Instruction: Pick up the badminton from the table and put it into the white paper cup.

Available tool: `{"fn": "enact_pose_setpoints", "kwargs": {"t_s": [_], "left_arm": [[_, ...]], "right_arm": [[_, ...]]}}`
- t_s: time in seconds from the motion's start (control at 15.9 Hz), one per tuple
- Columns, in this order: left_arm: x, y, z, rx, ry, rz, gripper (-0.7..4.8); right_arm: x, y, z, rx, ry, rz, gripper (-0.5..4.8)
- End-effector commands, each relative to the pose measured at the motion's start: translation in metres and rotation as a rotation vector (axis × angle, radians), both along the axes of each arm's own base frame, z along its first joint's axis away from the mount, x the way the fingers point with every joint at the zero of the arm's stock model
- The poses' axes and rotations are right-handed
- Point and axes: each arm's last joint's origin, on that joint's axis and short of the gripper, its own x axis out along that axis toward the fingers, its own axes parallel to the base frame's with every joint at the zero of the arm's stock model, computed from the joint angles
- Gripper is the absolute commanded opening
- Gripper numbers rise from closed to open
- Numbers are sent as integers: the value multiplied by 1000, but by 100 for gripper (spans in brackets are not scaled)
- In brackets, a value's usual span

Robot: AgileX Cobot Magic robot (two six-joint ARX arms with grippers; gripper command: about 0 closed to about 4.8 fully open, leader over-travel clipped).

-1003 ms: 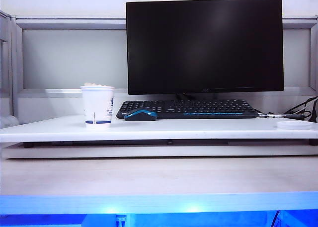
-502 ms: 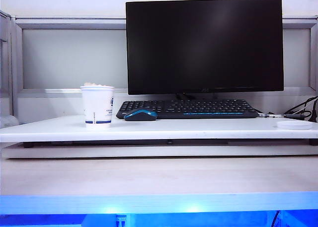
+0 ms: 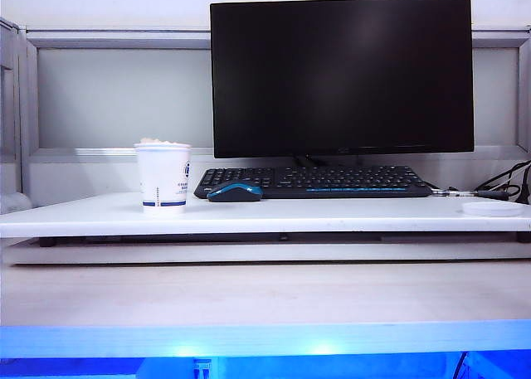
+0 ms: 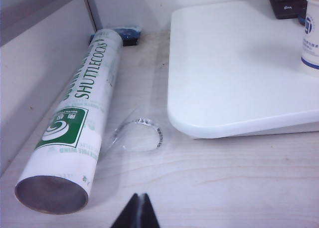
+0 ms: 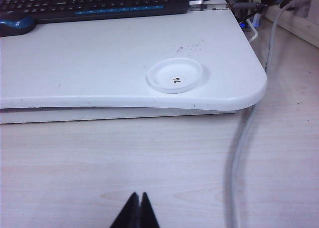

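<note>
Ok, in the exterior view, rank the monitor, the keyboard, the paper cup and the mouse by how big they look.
1. Monitor
2. Keyboard
3. White paper cup
4. Mouse
The cup stands nearer the camera than the keyboard, so their true sizes differ more than they appear.

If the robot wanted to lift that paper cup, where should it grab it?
Judging by its pose, around the middle of the white paper cup, coming from the side: it stands upright and tapers downward, so the wall wedges into a squeeze. The shuttlecock's feathers fill the mouth, so avoid the top.
</note>
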Motion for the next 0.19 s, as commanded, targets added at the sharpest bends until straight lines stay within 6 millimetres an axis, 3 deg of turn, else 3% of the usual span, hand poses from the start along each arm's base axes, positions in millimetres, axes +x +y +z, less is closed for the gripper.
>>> {"fn": "enact_pose_setpoints", "kwargs": {"t_s": [0.06,0.19], "left_arm": [[0,0,-3,-4,25,-2,-5],[0,0,-3,-4,25,-2,-6]], "right_arm": [[0,0,-1,-2,6,-6,-7],[0,0,-1,-2,7,-5,-7]]}}
